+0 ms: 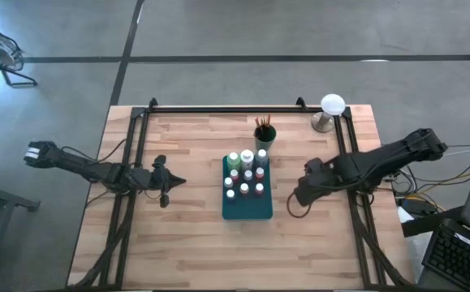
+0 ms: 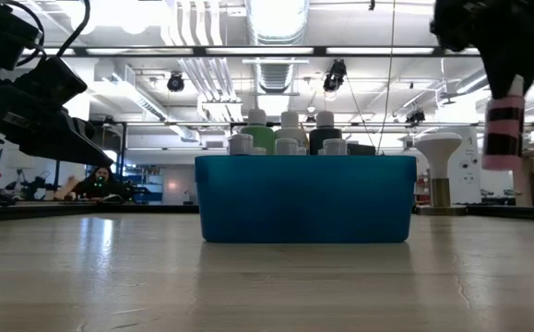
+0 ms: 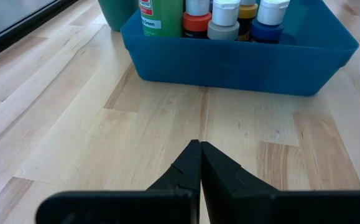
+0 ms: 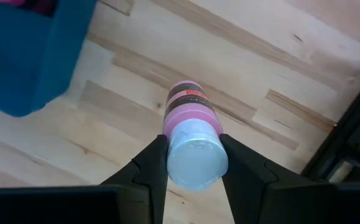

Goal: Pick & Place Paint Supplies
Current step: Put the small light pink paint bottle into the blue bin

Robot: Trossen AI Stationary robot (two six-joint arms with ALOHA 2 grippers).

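the rectangular blue plastic tray (image 1: 247, 212) holds white-capped paint bottles (image 1: 246, 174); the right gripper (image 4: 194, 163) pinches a pink white-capped bottle (image 4: 189, 115); the left gripper (image 3: 200, 148) is pressed together.

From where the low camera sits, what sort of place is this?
Probably a robotics lab or workshop in an open industrial hall: exposed ceiling ducts, a person at a desk behind, and a wooden table framed by black rails.
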